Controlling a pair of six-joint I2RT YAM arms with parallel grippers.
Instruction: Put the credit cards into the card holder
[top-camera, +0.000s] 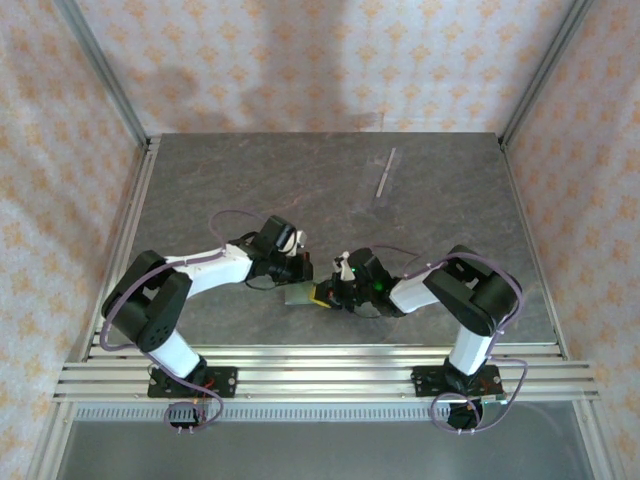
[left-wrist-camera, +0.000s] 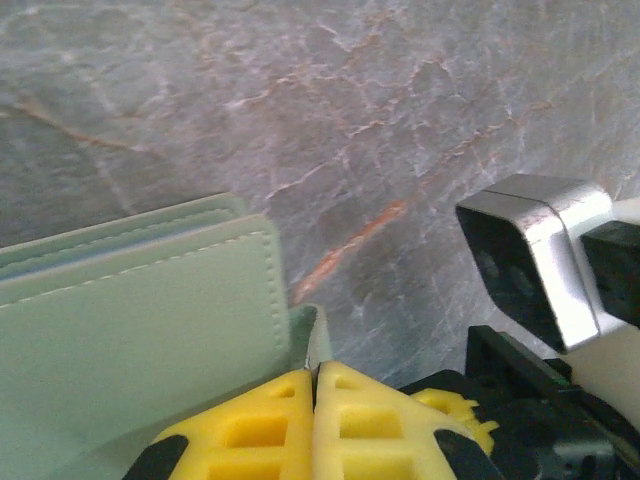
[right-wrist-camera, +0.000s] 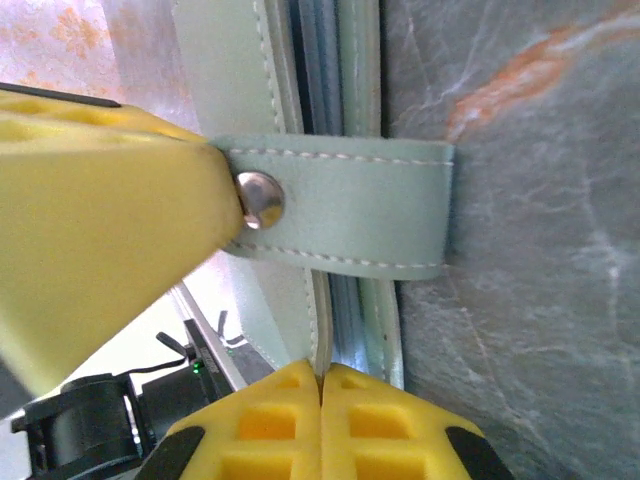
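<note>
Soft, even light fills the overhead view, with faint grey shadows on the patterned back wall (top-camera: 300, 70) and no glare on the matte counter (top-camera: 250, 180). Both wrist views blur close up. The snap stud (right-wrist-camera: 262, 198) glints, and the right wrist view's upper left corner is washed out.

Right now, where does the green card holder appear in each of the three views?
Top external: card holder is a small pale patch just below centre.
Left wrist: card holder lower left, edge pinched in the left tool.
Right wrist: card holder upper centre, snap tab pointing left.
Shared landmark: the grey veined table.
</note>
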